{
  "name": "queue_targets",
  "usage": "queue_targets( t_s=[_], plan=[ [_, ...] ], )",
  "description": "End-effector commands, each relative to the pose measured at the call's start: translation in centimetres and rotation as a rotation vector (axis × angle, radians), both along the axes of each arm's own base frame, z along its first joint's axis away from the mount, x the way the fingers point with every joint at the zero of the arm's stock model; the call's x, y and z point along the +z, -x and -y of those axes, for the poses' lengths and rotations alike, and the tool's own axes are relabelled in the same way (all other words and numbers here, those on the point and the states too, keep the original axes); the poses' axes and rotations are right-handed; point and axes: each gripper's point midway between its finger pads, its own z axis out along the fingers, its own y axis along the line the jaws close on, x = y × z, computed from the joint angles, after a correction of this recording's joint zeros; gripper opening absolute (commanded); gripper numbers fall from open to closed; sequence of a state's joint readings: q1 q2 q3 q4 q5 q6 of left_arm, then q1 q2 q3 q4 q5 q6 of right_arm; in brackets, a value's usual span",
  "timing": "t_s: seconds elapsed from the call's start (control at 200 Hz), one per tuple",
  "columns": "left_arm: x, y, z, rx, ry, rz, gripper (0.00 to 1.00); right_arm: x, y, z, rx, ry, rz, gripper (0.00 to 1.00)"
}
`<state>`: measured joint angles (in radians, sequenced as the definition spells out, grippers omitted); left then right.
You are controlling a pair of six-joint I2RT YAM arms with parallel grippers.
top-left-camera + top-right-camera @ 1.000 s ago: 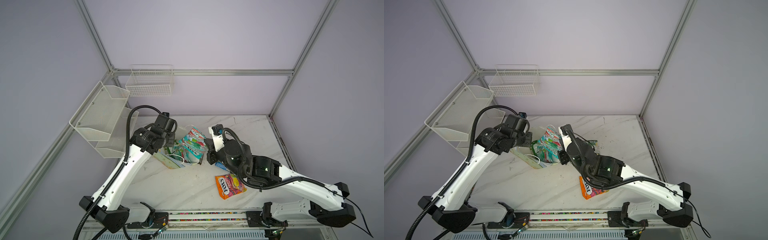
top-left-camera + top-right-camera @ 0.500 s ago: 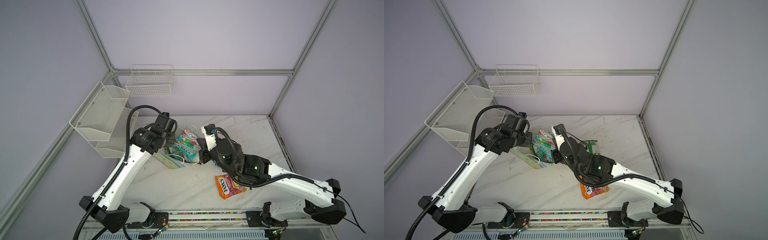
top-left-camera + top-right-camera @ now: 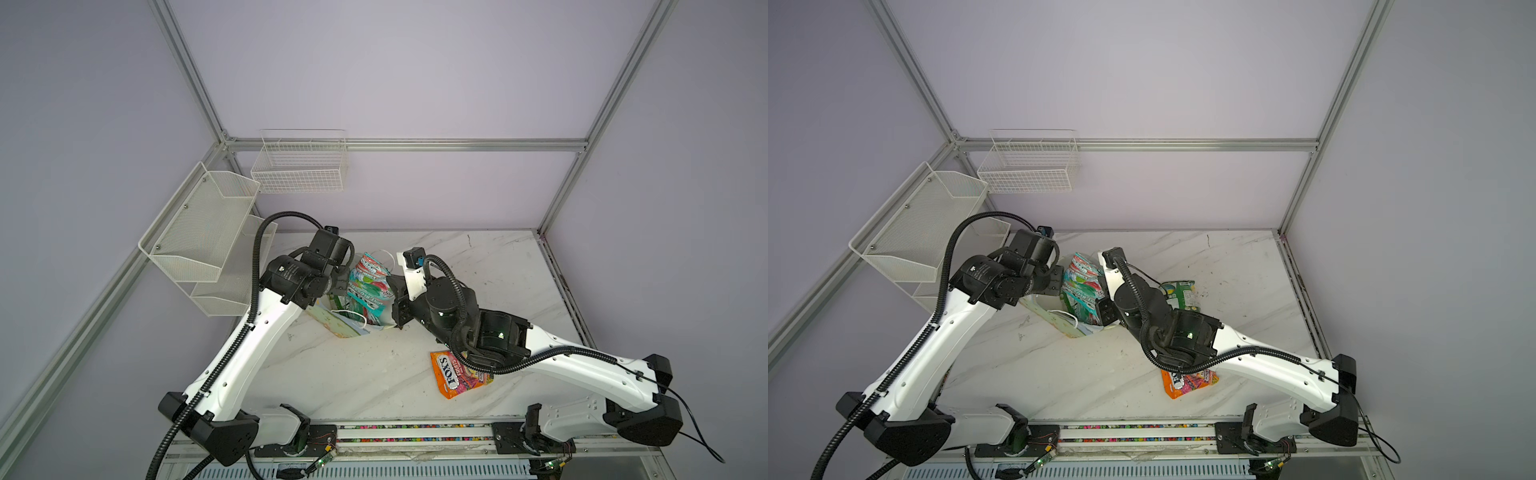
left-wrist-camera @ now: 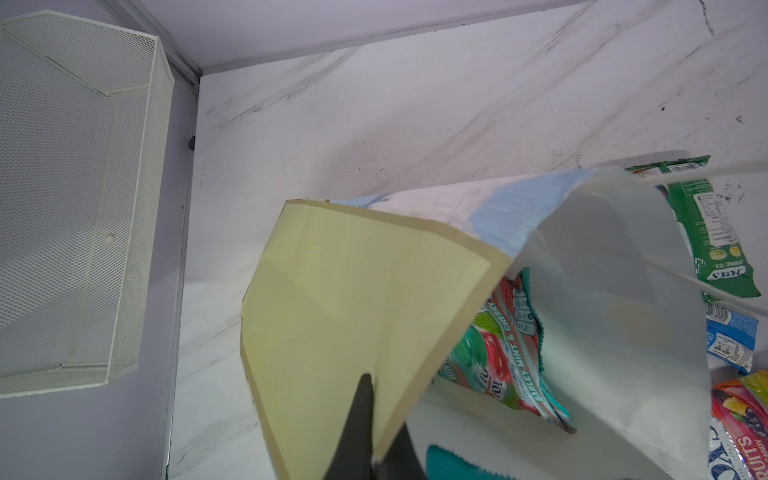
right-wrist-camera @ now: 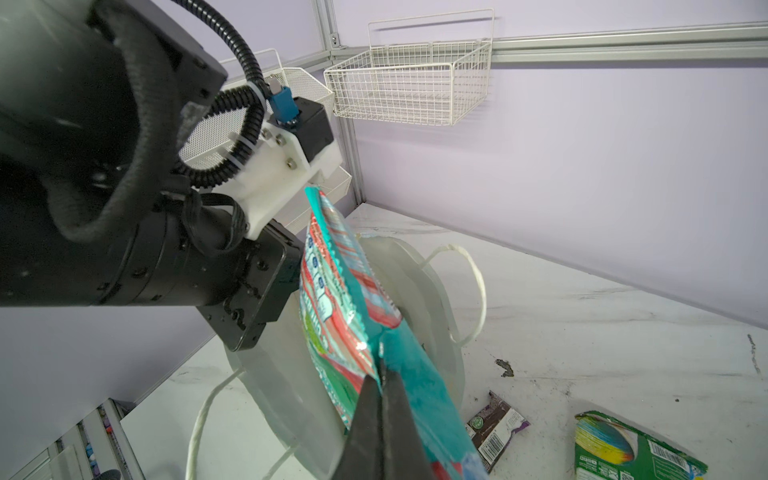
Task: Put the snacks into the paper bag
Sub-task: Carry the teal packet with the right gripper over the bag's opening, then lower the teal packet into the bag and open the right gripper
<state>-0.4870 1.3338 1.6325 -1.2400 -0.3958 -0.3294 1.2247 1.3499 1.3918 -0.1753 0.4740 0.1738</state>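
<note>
My left gripper is shut on the rim of the paper bag, holding its mouth up and open; in both top views the bag lies tilted under that wrist. A teal FOX'S packet stands in the bag's mouth, with my right gripper shut on its side edge. On the table lie an orange FOX'S packet, a green bag, a second green bag, a small blue packet and a dark wrapper.
Two white wire baskets hang on the back and left walls. The bag's cord handles hang loose by its mouth. My right arm lies across the table's middle above the orange packet.
My right gripper has carried the teal packet a little left at the bag's mouth. The left gripper has kept its grip on the bag without moving.
</note>
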Motion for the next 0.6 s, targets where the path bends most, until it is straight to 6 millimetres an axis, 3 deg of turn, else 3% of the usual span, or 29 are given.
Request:
queue_targets(
  t_s=[0.0,0.375,0.555,0.595],
  plan=[
    [2.5,0.2,0.3,-0.018,0.03,0.046,0.0,1.2,0.0,-0.2,-0.007,-0.091,0.006,0.0],
    [2.9,0.4,0.2,-0.015,0.03,0.052,0.0,-0.3,-0.3,-0.8,-0.019,-0.136,-0.021,0.0],
    [3.1,0.4,0.1,-0.014,0.03,0.055,0.0,0.2,-0.6,-1.2,-0.029,-0.18,-0.021,0.0],
    [3.2,0.4,0.1,-0.015,0.029,0.056,0.0,-0.8,-0.9,-2.0,-0.031,-0.169,-0.032,0.0]
  ],
)
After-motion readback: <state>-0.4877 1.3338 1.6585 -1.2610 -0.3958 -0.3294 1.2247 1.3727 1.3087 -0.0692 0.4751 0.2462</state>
